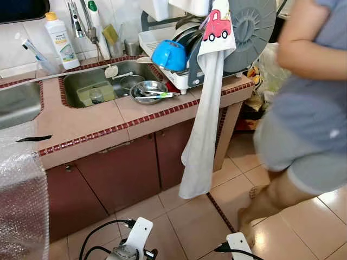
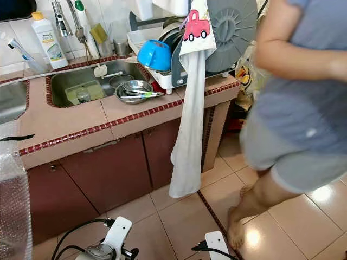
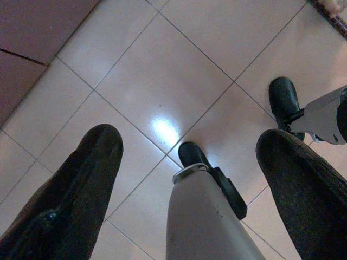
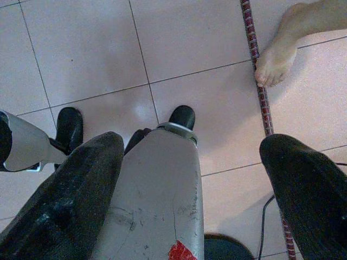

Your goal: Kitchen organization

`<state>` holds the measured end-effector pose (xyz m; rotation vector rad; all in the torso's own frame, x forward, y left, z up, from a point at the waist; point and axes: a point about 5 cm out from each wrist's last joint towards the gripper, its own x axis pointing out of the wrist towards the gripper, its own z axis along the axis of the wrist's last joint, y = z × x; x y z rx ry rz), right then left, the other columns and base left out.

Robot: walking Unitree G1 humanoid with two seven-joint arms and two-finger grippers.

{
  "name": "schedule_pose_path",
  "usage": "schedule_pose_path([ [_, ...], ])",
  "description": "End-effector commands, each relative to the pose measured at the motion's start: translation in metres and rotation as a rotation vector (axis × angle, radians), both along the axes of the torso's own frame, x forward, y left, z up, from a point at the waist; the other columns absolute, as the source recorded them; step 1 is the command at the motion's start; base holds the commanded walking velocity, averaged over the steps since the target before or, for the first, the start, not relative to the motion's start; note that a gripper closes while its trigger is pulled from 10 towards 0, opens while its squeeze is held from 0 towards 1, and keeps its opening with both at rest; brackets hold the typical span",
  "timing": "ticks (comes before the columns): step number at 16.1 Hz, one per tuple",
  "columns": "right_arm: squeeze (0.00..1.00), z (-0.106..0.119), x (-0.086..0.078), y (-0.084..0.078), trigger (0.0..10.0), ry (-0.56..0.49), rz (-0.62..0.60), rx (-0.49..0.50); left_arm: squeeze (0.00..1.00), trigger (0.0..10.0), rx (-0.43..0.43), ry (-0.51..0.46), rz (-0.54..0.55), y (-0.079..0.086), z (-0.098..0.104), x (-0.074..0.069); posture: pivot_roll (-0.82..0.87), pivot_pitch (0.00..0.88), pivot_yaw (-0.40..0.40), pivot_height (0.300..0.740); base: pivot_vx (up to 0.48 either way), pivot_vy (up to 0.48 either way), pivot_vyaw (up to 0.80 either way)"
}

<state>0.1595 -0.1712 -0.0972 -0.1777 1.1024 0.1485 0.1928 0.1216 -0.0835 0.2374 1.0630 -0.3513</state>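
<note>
- The left tool (image 3: 190,157) hangs low over the tiled floor (image 3: 162,70), its two black fingers (image 3: 81,184) spread wide apart with nothing between them and touching nothing.
- The right tool (image 4: 190,162) hangs the same way, its fingers (image 4: 303,189) wide apart and empty above the floor, near a person's bare foot (image 4: 276,54) that stands on a dark red tile strip.
- Two white arm ends (image 1: 135,238) show at the bottom of the head views, with black cables.
- Bubble wrap (image 1: 19,200) fills the near left corner.
- The pink tiled worktop (image 1: 81,122) with a red edge stands over dark red cupboard doors (image 1: 116,170).
- A long white towel (image 1: 203,130) with a red car print hangs down past the worktop edge.
- A person (image 1: 309,108) in grey stands at the right, blurred.
- One steel bowl (image 1: 149,92) with cutlery sits at the sink's (image 1: 73,84) right edge.
- One blue bowl (image 1: 169,55) leans on the dish rack (image 1: 179,81) beside a grey round lid (image 1: 249,32).
- One white bottle (image 1: 60,40) stands behind the sink by the tap.
</note>
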Motion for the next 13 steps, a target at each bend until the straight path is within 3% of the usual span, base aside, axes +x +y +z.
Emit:
schedule_pose_path([
  [1,0.0,0.0145,0.0292,-0.0156,10.0,-0.109,-0.315,0.097,0.0,10.0,-0.017,-0.101,0.21,0.029,0.0134,0.0253,-0.08,0.0,0.105,0.74,0.0,0.0,0.0],
  [8,0.0,0.0159,0.0312,-0.02,10.0,-0.113,-0.295,0.041,0.0,10.0,-0.003,-0.083,0.216,0.0296,0.0118,0.0228,-0.08,0.0,0.119,0.74,0.0,0.0,0.0],
  [13,0.0,0.0148,0.0281,-0.0219,10.0,-0.12,-0.332,0.071,0.0,10.0,0.024,-0.085,0.238,0.0355,0.0117,0.0225,-0.09,0.0,0.12,0.74,0.0,0.0,0.0],
])
